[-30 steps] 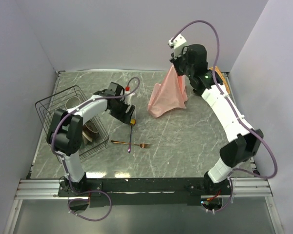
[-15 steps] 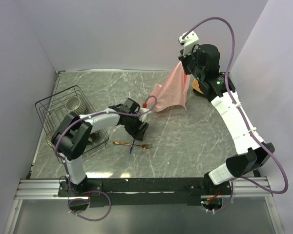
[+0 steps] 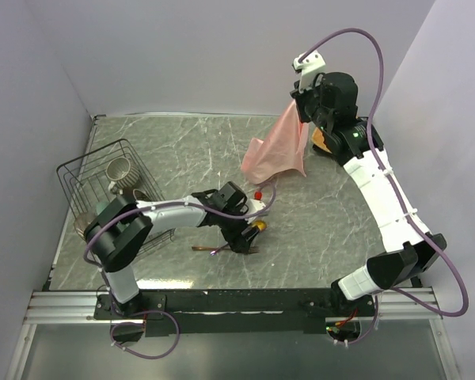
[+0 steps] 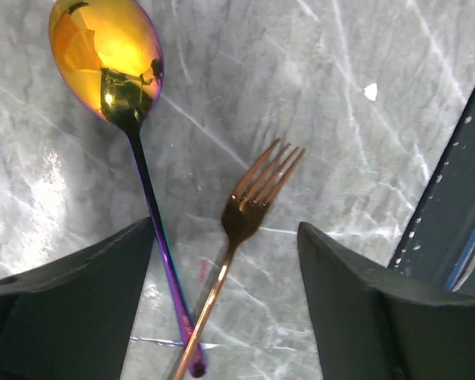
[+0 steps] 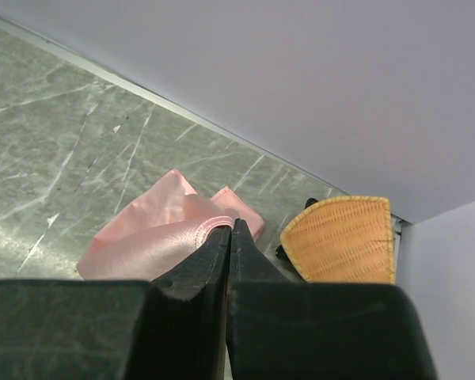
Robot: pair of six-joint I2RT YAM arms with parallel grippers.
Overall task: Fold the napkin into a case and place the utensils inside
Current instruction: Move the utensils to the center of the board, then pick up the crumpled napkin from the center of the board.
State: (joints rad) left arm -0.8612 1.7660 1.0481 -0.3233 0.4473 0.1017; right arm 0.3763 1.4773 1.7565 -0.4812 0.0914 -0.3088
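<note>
While the right hand (image 3: 301, 109) pinches a top corner of the napkin (image 3: 274, 152), fingers (image 5: 198, 269) pressed together on it, the cloth hangs loose, lower end on the tabletop (image 3: 182, 150) back centre, near the woven mat (image 5: 344, 237). Spread wide, the left hand (image 4: 226, 237) sits low over the spoon (image 4: 107, 59) and fork (image 4: 253, 198); they lie crossed at the handles, front centre.

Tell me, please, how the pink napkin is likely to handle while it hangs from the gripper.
Probably very floppy: the napkin hangs in loose folds from the right gripper, shut on its top edge. Likely light, since a small pinch carries it. It may sway and bunch rather than keep a flat shape when laid down.
</note>
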